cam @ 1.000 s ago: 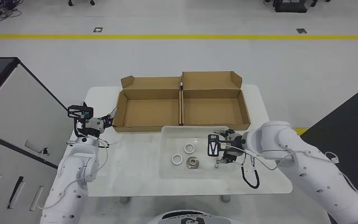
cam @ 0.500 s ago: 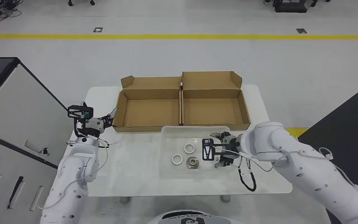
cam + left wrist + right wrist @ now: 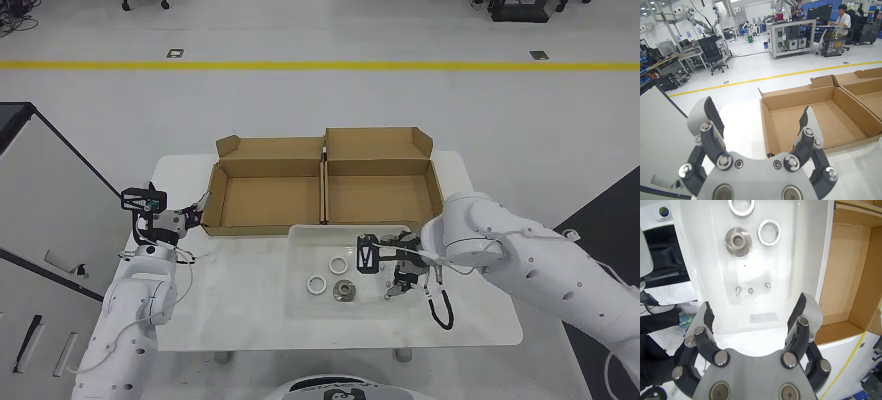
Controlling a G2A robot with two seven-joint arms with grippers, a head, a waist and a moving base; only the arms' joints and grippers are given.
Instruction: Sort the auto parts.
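six auto parts can be seen, and all of them lie in the white tray (image 3: pixel 702 256) at the near side of the table: two metal rings (image 3: pixel 769 232) (image 3: pixel 741 204), one round flange (image 3: pixel 738 242) with a raised hub, just beside the rings, and three small bolts (image 3: pixel 738 291) (image 3: pixel 750 291) (image 3: pixel 768 285) in a loose row apart from the larger pieces. two cardboard boxes sit side by side beyond the tray, the left box (image 3: pixel 268 200) and the right box (image 3: pixel 385 200). both have bare floors with nothing in them, so the sorting appears not to have begun and every part is left to move.

the right gripper (image 3: pixel 754 301) hangs over the tray with its jaws spread wide and nothing between them; the bolts lie just ahead of it, the flange and rings farther on. the left gripper (image 3: pixel 758 105) is at the left edge of the table, beside the near corner of the left box, its jaws also spread and holding nothing. judging by position, the right arm is the one placed to make a first pick. which part belongs in which box cannot be told.
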